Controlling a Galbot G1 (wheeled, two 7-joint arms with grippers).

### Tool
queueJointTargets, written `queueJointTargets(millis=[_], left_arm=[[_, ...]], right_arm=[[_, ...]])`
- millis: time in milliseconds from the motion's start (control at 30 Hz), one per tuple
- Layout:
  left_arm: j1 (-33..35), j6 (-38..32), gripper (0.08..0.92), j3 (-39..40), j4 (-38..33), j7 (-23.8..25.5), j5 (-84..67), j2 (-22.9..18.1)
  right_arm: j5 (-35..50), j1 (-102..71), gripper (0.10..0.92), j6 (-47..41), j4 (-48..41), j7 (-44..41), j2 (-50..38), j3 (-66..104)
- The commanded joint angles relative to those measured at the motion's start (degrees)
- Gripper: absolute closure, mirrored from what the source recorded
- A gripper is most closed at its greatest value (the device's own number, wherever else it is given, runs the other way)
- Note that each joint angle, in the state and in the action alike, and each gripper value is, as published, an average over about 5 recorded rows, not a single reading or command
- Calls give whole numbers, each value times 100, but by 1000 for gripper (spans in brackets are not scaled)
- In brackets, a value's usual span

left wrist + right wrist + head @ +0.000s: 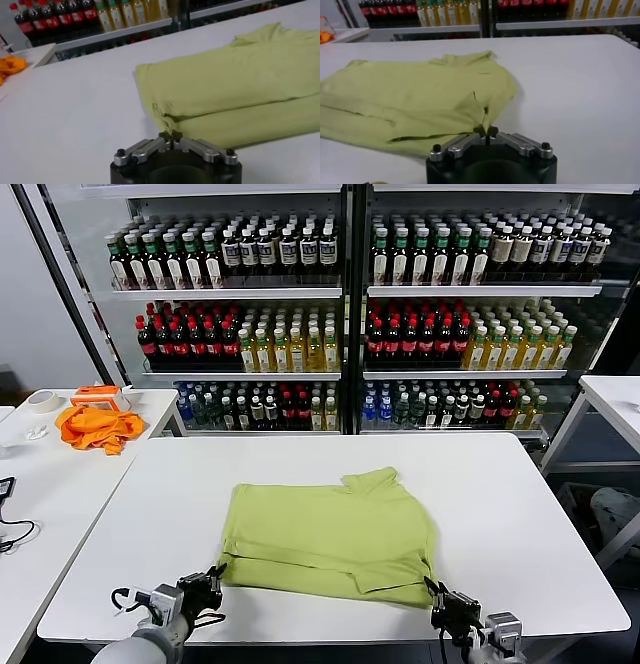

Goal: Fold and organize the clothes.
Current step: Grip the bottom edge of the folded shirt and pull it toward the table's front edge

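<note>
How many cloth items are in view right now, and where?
2. The lime yellow-green cotton T-shirt lies partly folded on the white main table, both grippers pinching its near corners. The bright orange cloth sits bunched on the left side table.

The right gripper sits at six o'clock, fingertips pinched together on the near edge of the lime T-shirt. The shirt spreads toward nine o'clock over the white table. Bottle shelves line twelve o'clock.
</note>
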Motion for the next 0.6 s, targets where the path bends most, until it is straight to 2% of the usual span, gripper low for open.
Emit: queueJointTargets(millis=[33,133,233,467,600], left_arm=[[740,3,915,-295,-533,-184,94,124],[866,4,905,-279,-628,-268,139,103],[948,4,849,-277,-753,-337,154,91],[813,-1,651,-449,-1139,-376,91,167],[328,-13,530,-489,-1046,-344,-149,268]], right_arm=[[-252,-262,906,20,201,0,2,10],[-323,-265,860,21,192,-3,9,44],[-323,-266,774,11,247,-11,0,105],[-107,-219,575,-135,664,-75,-143,592],[253,192,462,-268,777,-21,-240,792]])
